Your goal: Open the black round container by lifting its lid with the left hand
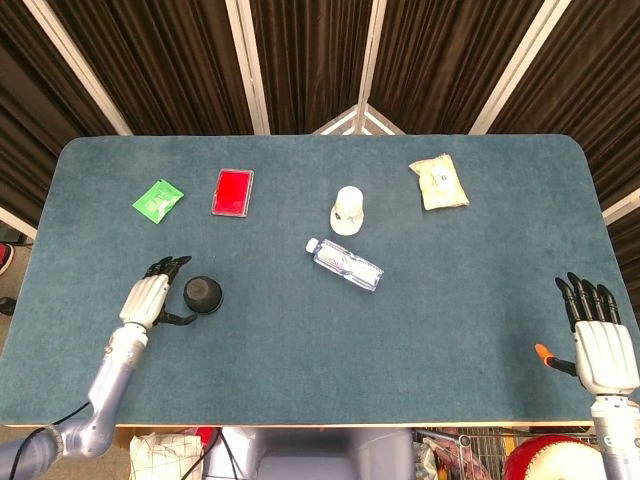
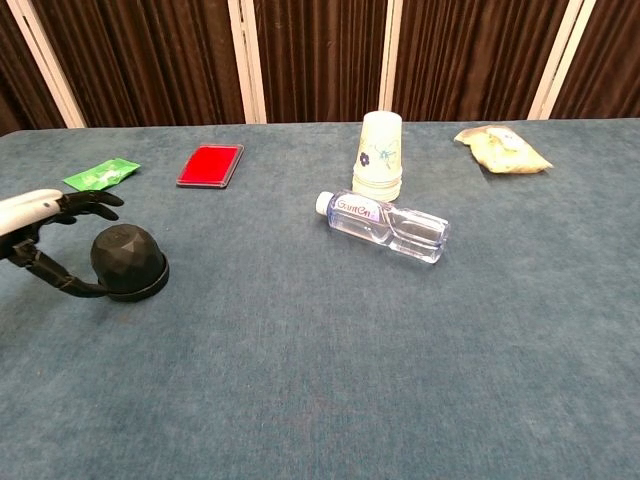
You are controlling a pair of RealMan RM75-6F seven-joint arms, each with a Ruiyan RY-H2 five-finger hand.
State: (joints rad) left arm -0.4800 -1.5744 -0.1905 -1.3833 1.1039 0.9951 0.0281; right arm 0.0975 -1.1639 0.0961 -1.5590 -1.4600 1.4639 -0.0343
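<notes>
Fingers of the left hand (image 1: pixel 147 297) are spread open just beside the black round container with its faceted dome lid (image 1: pixel 203 294), which sits toward the left edge of the blue felt tabletop (image 1: pixel 320 390), a little nearer the front edge than the back; in the chest view the thumb (image 2: pixel 62 283) curls low along the near side of the container's base while the upper fingers (image 2: pixel 92 200) reach toward the far side of the dome — whether any fingertip actually touches it cannot be told, and the lid sits closed on its base. The right hand (image 1: pixel 601 345) is held above the front right corner of the tabletop, level, with fingers straight and apart, holding nothing. Near the back left corner lie a small green foil packet (image 1: pixel 157 200) and, just to its right, a flat red rectangular case (image 1: pixel 232 192). Around the middle of the tabletop stands an upside-down pale paper cup (image 1: pixel 347 210), with a clear plastic water bottle (image 1: pixel 344 264) lying on its side just in front of it. A crinkled yellowish snack bag (image 1: pixel 438 181) lies toward the back right corner.
</notes>
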